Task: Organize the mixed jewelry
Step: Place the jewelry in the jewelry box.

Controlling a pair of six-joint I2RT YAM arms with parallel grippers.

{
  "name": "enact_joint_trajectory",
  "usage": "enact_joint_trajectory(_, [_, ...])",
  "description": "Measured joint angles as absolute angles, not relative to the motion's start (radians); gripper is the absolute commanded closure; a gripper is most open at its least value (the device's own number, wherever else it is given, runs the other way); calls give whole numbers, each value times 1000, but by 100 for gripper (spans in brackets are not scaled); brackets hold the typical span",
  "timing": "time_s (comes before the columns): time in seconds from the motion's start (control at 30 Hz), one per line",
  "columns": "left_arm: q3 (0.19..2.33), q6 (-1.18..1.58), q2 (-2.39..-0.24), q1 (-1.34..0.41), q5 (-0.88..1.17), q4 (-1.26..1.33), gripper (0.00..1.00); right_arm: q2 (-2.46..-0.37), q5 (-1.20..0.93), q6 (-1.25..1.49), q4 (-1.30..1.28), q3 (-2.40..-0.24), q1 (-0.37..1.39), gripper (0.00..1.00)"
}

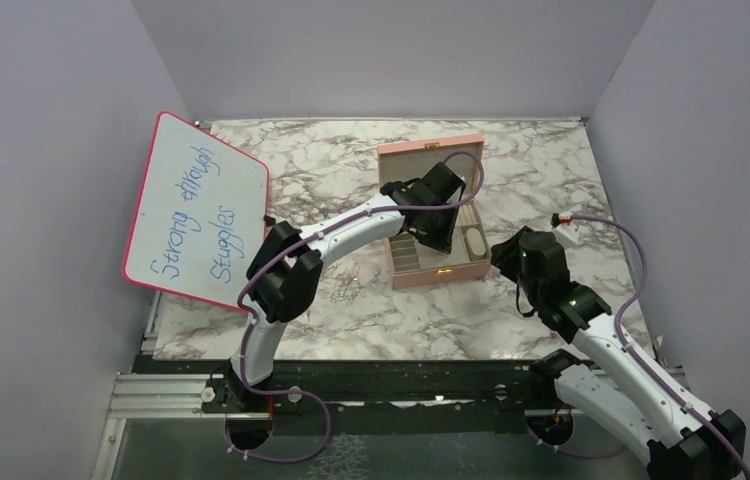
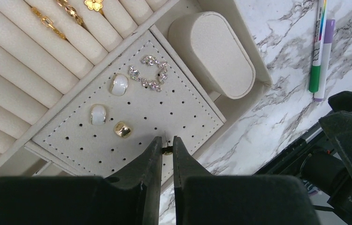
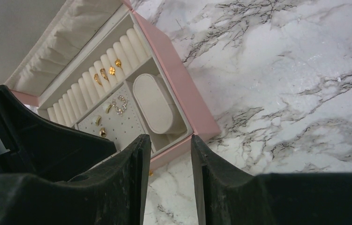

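Observation:
The pink jewelry box (image 1: 443, 274) stands open mid-table. Over its perforated earring panel (image 2: 174, 112), my left gripper (image 2: 167, 142) is shut on a tiny gold earring (image 2: 167, 151), its thin post poking up between the tips. On the panel lie two white-and-gold earrings (image 2: 119, 84), a small gold piece (image 2: 123, 129) and a sparkling silver piece (image 2: 149, 73). Gold rings (image 2: 47, 22) sit in the ring rolls. A few loose pieces (image 1: 347, 290) lie on the marble left of the box. My right gripper (image 3: 169, 140) hangs open and empty at the box's front right corner (image 3: 202, 126).
A green-and-white marker pen (image 2: 318, 51) lies on the marble beside the box. An oval cushion (image 2: 211, 54) fills the box's corner compartment. A whiteboard (image 1: 196, 210) with handwriting leans at the left. Grey walls close in the table on three sides.

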State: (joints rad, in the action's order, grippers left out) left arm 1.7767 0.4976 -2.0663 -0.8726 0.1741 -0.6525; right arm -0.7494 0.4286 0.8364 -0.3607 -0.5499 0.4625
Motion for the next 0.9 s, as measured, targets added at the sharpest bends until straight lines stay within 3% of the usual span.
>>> enact_joint_trajectory(0.63, [1775, 502, -2062, -873, 170, -651, 58, -738, 366, 775, -361, -590, 463, 55])
enact_joint_trajectory(0.9, [1626, 514, -1880, -873, 111, -578, 54, -815, 245, 651, -358, -677, 463, 53])
